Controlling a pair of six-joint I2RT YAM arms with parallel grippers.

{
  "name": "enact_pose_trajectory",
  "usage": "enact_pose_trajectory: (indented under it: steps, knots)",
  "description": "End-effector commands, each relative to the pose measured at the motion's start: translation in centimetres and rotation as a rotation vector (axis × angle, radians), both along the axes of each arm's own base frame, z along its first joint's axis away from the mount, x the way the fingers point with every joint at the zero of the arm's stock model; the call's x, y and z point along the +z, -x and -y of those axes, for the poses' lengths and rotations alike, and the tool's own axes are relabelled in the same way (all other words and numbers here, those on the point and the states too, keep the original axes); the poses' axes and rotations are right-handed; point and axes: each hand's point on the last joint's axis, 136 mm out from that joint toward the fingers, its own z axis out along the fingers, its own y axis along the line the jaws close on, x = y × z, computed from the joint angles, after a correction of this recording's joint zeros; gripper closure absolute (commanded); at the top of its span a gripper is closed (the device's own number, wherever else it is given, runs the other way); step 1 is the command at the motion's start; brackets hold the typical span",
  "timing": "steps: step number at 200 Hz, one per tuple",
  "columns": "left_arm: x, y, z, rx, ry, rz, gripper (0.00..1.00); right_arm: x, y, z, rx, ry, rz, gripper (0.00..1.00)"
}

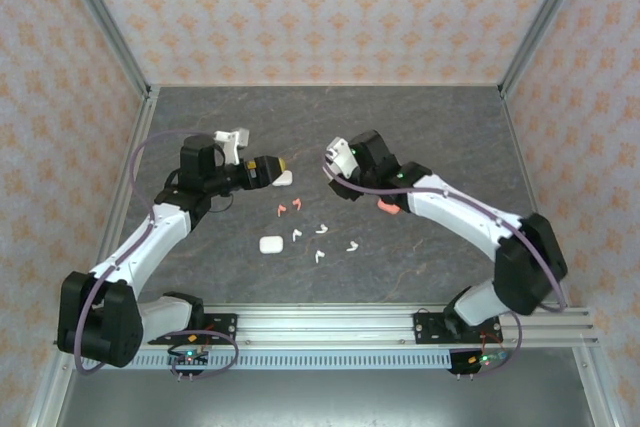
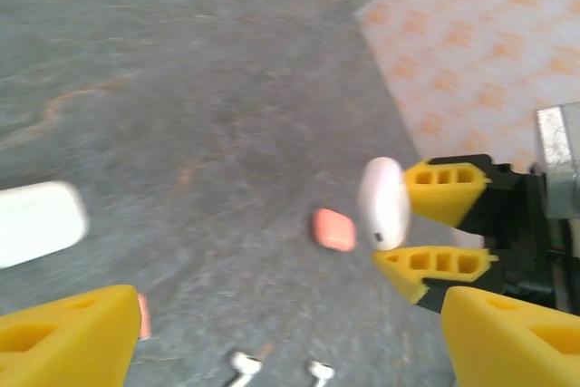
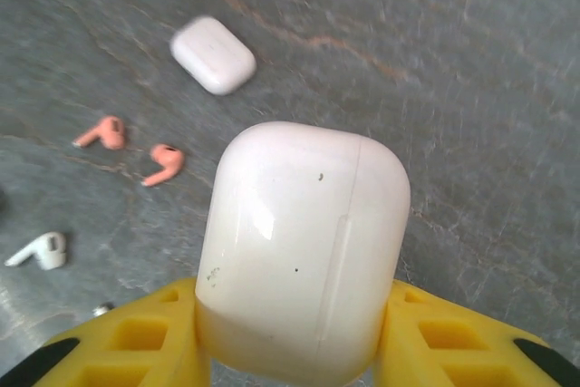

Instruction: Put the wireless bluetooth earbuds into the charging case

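— White charging case (image 3: 304, 242), gripped tight by the right end effector (image 3: 290, 319): why off the counter (image 3: 471, 88)?
— Probably to offer it for loading. Left end effector (image 2: 290, 314) stands wide open, empty. Earbuds (image 3: 163, 162) lie scattered below and beyond that right end effector.

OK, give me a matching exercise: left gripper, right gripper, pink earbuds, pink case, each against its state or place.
1 left gripper
2 right gripper
3 coral-pink earbuds
4 coral case

A shut on the white case
B a pair side by side on the table
C open
D alone on the table beside the right arm

Pairs: 1-C, 2-A, 3-B, 4-D
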Motion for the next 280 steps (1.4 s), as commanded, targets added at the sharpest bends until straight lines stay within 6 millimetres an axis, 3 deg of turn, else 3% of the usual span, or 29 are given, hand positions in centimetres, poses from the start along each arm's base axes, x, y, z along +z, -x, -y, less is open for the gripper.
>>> enact_pose_trajectory:
  steps: [1, 50, 103, 199, 244, 280]
  knots:
    - [3.7, 2.0, 3.5, -0.209, 0.057, 0.091, 0.14, 2.1, 1.9, -1.2, 0.092, -0.025, 0.093, 0.59]
    - [4.1, 3.1, 6.9, -0.324, 0.036, 0.083, 0.14, 5.7, 4.4, -1.9, 0.160, -0.084, 0.176, 0.59]
    - [4.0, 4.4, 9.0, -0.431, 0.053, 0.081, 0.23, 6.6, 4.9, -2.4, 0.207, -0.097, 0.202, 0.59]
    - [3.4, 4.7, 10.3, -0.493, 0.054, 0.053, 0.55, 6.8, 5.0, -3.4, 0.254, -0.107, 0.196, 0.58]
    - [3.4, 5.0, 10.5, -0.507, 0.056, 0.055, 0.77, 6.9, 4.9, -3.6, 0.248, -0.117, 0.180, 0.58]
    - [3.4, 5.2, 10.3, -0.507, 0.044, 0.062, 0.86, 7.0, 5.0, -3.2, 0.219, -0.118, 0.156, 0.49]
